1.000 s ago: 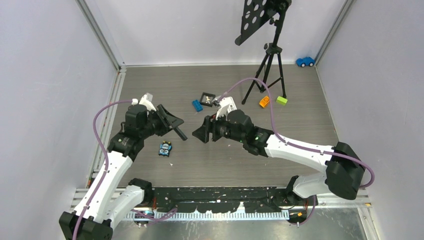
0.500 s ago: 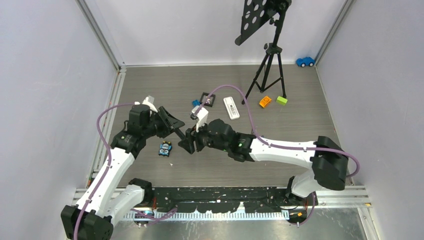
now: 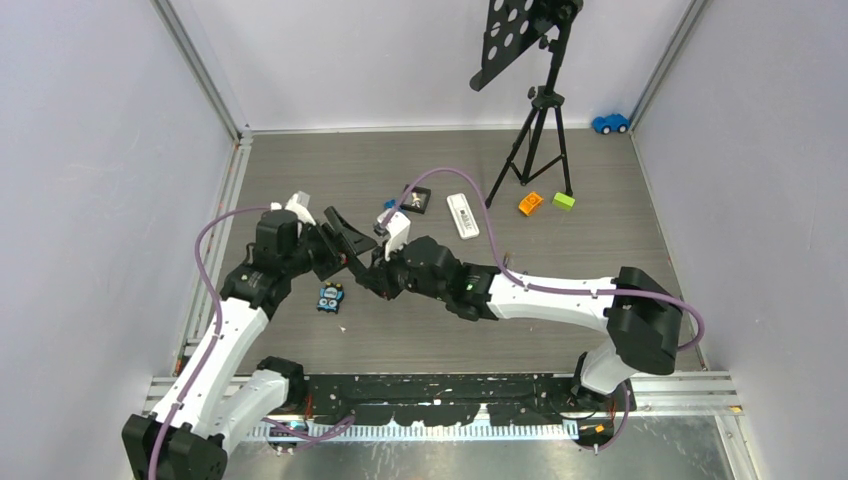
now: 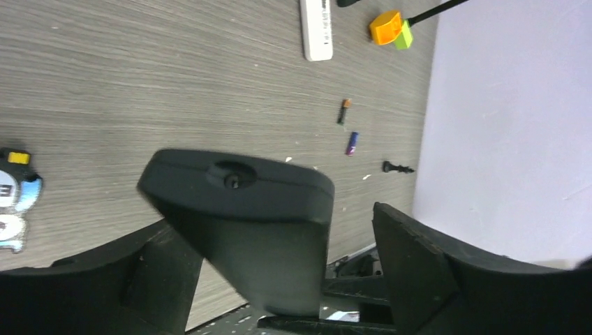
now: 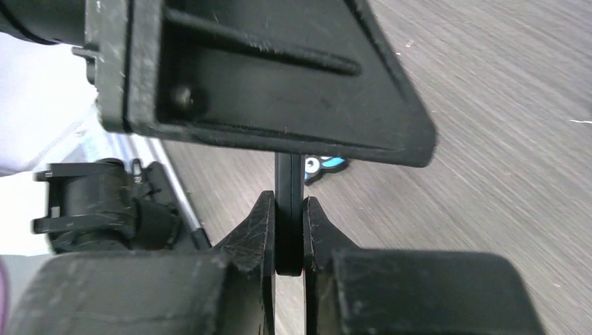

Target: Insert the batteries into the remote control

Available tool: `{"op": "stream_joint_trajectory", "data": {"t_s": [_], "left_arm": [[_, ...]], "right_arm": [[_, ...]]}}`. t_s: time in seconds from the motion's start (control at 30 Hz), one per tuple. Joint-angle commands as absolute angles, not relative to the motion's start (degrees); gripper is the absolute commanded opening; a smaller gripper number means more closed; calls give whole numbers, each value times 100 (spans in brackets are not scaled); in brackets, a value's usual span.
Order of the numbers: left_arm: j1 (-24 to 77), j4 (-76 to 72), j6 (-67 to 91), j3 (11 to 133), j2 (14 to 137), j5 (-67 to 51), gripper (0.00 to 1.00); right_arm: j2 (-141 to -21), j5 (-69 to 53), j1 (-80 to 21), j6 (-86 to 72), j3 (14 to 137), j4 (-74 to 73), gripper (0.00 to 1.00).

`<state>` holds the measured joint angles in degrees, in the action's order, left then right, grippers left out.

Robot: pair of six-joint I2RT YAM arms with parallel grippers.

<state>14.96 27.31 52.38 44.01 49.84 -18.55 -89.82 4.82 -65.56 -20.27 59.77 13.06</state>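
Wood-grain table point(image 5: 502, 84); right fingers point(image 5: 253, 230) pinch a half-hidden black slab point(image 5: 288, 209).

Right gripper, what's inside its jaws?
A thin black piece, pinched by the right gripper. Its upper end is covered by the left gripper, so its full shape can't be seen.

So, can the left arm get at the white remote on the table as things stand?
Probably not directly. The left gripper has open jaws, but the right gripper, shut on a thin black piece, and its wrist sit between it and the white remote.
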Motion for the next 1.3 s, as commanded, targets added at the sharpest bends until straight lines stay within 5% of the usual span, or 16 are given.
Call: {"op": "stream_joint_trajectory", "data": {"t_s": [0.0,0.2,0.57,0.77,0.9,1.03,1.1,1.27], "left_arm": [[1397,2266,4720,4502,4768,-2226,92],[1176,1709,4422,4545,4587,-3194,95],[1143,617,4874,4368,4608,-4134,73],[1126,381,5132,4516,4730,-4345,65],[1092,352,5195,4640,4772,-4474,51],[1072,47,5569,4532,4831,-4619,19],[1068,-331,5805,4436,4866,-4694,12],[1056,-466,5914,4377,4934,-4667,34]], "right_arm": [[-8516,-454,-6241,-2561,5750,2130,0],[-8345,-2313,-5285,-3892,5053,3437,0],[-9152,-4051,-4531,-7063,4560,7460,1],[-9566,-4258,-4474,-7549,4651,7980,0],[-9580,-4322,-4457,-7550,4643,7973,0],[-9596,-4351,-4422,-7546,4618,7942,0],[-9580,-4360,-4421,-7479,4615,7832,0],[-9510,-4352,-4398,-7274,4580,7506,0]]}}
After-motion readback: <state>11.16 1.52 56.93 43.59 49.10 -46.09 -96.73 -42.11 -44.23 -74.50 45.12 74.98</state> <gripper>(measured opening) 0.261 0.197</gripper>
